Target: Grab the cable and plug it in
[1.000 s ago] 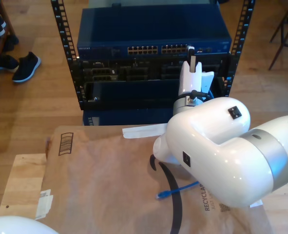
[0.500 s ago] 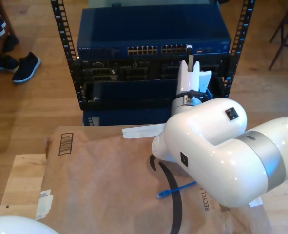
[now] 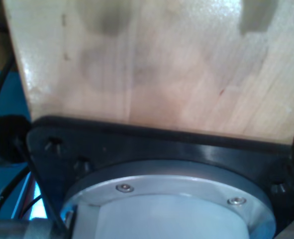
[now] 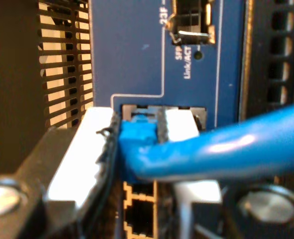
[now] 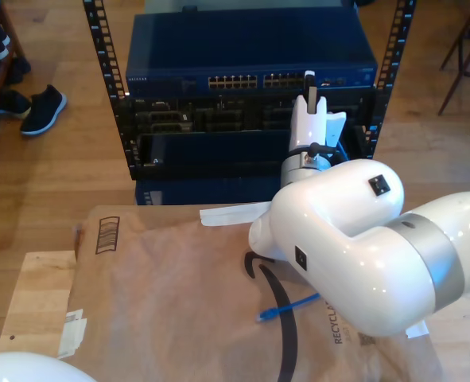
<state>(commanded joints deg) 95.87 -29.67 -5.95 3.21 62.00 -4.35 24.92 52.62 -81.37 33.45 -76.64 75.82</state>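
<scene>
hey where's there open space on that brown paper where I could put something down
The brown paper is bare across the exterior view's left half, from the barcode print down to the near edge. The exterior view's right half is crowded: the white arm hangs over it, and the cable's loose end lies there.

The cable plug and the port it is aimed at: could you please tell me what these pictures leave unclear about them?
- Seating: in the second wrist view the plug sits at the port mouth; its own body hides how deep.
- Exterior view: the white arm covers most of the cable.
- Port labels on the switch: too small.
- First wrist view: close and blurred on a wooden surface.
</scene>
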